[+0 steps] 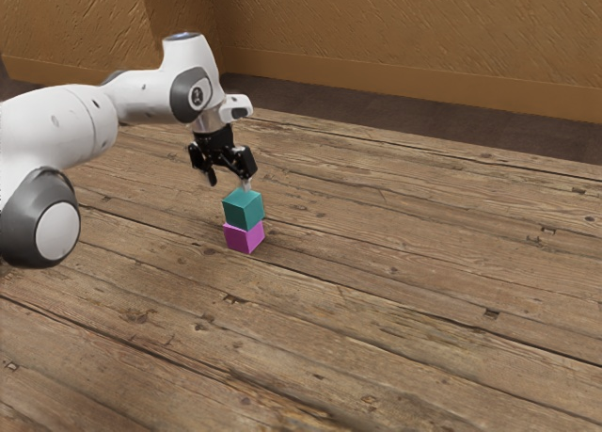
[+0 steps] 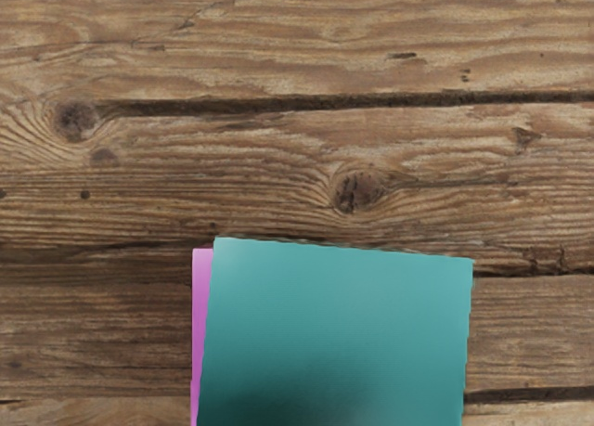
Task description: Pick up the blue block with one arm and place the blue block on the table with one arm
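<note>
My white arm, cut off at the exterior view's left, carries a joint mark too small to read. Farther right, its gripper hangs with fingers apart over the blue block, contact unclear to me. The block sits slightly askew atop a pink block on the wooden surface, mostly hiding it in my wrist view.

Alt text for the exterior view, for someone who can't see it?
A teal block rests on a magenta block on a plank table. Close above, a black gripper stands open on a white robot arm from the exterior view's left.
</note>
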Controlling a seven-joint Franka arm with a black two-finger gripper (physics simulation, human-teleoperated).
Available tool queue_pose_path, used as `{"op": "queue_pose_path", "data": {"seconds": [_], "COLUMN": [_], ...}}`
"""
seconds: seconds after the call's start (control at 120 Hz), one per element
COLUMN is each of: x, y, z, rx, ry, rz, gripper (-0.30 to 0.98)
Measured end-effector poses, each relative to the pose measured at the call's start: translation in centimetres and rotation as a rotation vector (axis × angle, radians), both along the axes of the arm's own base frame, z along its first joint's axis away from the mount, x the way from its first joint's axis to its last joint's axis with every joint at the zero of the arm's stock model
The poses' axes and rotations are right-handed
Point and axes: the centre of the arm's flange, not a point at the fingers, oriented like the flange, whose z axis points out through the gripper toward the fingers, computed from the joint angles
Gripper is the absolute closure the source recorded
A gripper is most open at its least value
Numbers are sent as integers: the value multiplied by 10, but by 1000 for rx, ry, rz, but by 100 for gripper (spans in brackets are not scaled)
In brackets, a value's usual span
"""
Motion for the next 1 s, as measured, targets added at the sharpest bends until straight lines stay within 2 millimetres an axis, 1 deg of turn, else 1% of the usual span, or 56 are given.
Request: {"op": "queue_pose_path", "data": {"seconds": [0.208,0.35,0.575,0.617,0.717,0.775,0.842,0.9,0.942,0.967,1.0], "x": [3,4,6,6,7,6,5,-2,-15,-23,-36], "y": [-2,-3,-2,-2,-2,-1,0,-3,-6,-8,-8], "z": [-28,-43,-58,-59,-58,-49,-27,11,37,48,58], "rx": [-10,-16,-17,-17,-15,-8,6,26,36,40,42], "ry": [28,37,40,39,35,25,4,-26,-35,-35,-25], "rz": [-6,-6,-5,-5,-5,-5,-7,-15,-21,-23,-24], "gripper": [0,0,0,5,27,36,41,43,42,41,41]}}
